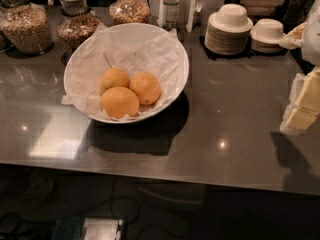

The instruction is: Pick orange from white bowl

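Note:
The white bowl [172,49] stands on the dark counter left of centre, wide and shallow, lined with crumpled white paper. Three oranges lie in its near part. The orange [145,87] is the deeper reddish one on the right. A larger, paler one [119,102] lies in front of it on the left, and a smaller yellowish one [114,78] lies behind that. My gripper [301,106] is at the right edge of the view, pale and blocky, above the counter and far to the right of the bowl. It holds nothing that I can see.
Glass jars of grains and nuts [26,26] [75,24] [129,8] and a bottle [170,6] line the back. Stacks of small white bowls and plates [229,29] [267,34] stand at the back right. The counter's front edge [150,173] runs below.

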### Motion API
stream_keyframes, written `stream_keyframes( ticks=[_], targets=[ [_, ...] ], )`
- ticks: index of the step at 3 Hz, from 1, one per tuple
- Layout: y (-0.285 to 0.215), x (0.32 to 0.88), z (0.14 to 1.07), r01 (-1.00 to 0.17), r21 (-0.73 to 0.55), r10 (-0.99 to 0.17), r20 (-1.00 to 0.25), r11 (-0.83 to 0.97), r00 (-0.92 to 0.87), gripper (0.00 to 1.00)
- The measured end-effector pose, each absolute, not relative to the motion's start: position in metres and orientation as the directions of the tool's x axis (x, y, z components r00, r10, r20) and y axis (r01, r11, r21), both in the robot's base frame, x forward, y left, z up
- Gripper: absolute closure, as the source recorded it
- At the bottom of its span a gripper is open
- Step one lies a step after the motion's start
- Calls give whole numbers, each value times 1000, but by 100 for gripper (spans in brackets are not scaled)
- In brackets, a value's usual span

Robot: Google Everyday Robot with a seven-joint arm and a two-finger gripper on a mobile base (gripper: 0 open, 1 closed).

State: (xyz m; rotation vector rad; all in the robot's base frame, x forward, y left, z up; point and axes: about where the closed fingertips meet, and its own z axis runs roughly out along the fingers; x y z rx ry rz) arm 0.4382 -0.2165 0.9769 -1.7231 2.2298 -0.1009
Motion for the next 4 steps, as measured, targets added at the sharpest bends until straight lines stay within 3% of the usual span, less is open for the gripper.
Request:
stream_keyframes(
  ticks=[2,4],
  targets=[
    [-203,445,977,-943,-238,-957,-231,232,-177,0],
    [-84,470,957,-989,-140,-953,-292,-47,87,0]
  ],
)
